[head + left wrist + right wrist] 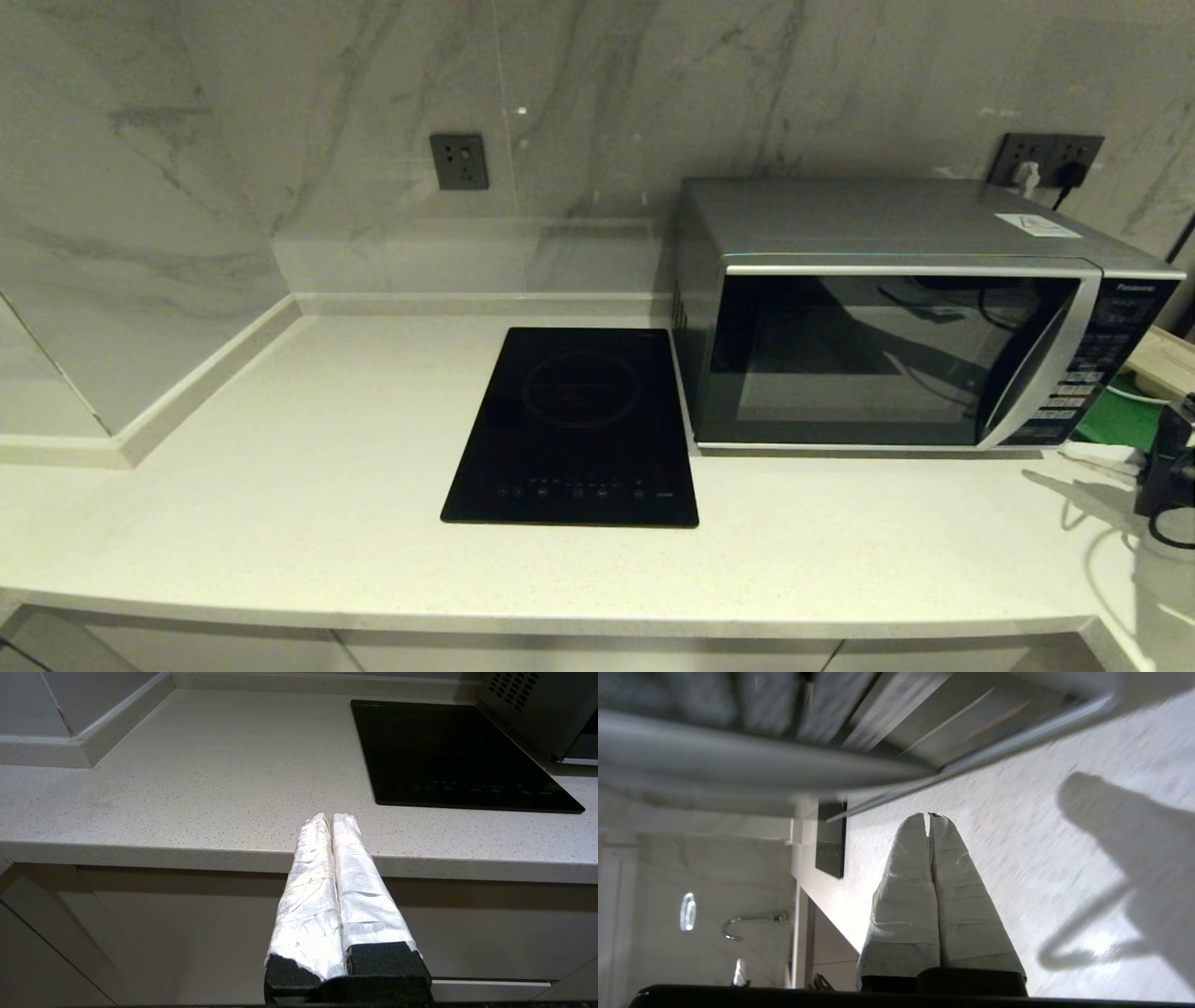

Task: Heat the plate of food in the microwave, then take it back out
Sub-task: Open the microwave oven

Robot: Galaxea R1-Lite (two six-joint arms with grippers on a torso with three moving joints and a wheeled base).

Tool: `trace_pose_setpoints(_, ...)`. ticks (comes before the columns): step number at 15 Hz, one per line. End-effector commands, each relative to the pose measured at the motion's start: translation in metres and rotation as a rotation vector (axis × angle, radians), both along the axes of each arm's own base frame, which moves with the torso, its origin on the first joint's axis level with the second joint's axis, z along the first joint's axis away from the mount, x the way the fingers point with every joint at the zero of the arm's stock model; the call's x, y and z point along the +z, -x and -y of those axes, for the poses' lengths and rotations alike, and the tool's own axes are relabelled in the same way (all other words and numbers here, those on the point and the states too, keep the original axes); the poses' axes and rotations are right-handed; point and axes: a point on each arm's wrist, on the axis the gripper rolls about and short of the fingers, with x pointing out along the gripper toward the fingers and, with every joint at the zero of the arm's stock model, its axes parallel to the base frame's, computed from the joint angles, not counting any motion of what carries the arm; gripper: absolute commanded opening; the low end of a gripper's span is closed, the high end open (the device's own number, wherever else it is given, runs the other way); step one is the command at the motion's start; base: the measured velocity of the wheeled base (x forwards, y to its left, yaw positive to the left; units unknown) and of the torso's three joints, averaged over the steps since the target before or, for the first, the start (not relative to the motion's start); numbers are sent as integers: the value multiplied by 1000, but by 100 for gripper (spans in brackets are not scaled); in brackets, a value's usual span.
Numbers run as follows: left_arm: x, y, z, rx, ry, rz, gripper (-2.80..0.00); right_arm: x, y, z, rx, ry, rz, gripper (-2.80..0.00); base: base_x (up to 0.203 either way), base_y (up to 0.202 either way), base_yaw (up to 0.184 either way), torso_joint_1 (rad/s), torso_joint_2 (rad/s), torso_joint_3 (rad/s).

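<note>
On the pale speckled stone table point(280, 523) we see the large silver microwave point(896, 317) standing against the marble wall, its dark glass door shut, with the flat black induction hob point(574, 429) just beside it on our left. We judge the door must be opened before anything else can go in. The plate of food is not visible in any view; beyond the microwave's button panel only a corner of something green point(1111, 420) and a pale object show, and we cannot tell what they carry.

Our right claw point(928, 816) is clenched on nothing, its two white-wrapped fingers point(906, 891) pressed together. It hangs over the table near the microwave's lower front edge, casting a shadow on the stone. We judge it is placed there to reach the curved silver handle strip point(1046, 364).

Our left claw point(331, 817) is likewise clenched and empty, parked above the table's front edge, well apart from the microwave.
</note>
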Motion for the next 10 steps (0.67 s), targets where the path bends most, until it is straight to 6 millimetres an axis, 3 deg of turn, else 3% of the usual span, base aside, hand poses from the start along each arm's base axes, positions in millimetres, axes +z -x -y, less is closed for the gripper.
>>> trace_pose_setpoints(1,0,0,0,1,1,0,-280,36,22,-16,4,42,39,-280,0,0,0,0,0,0)
trace_pose_setpoints(4,0,0,0,1,1,0,-280,74,54,-35,-7,89,55,-280,0,0,0,0,0,0)
trace_pose_setpoints(6,0,0,0,1,1,0,-280,111,76,-55,-13,133,63,-280,0,0,0,0,0,0)
trace_pose_setpoints(10,0,0,0,1,1,0,-280,179,113,-112,-18,324,-37,-280,0,0,0,0,0,0)
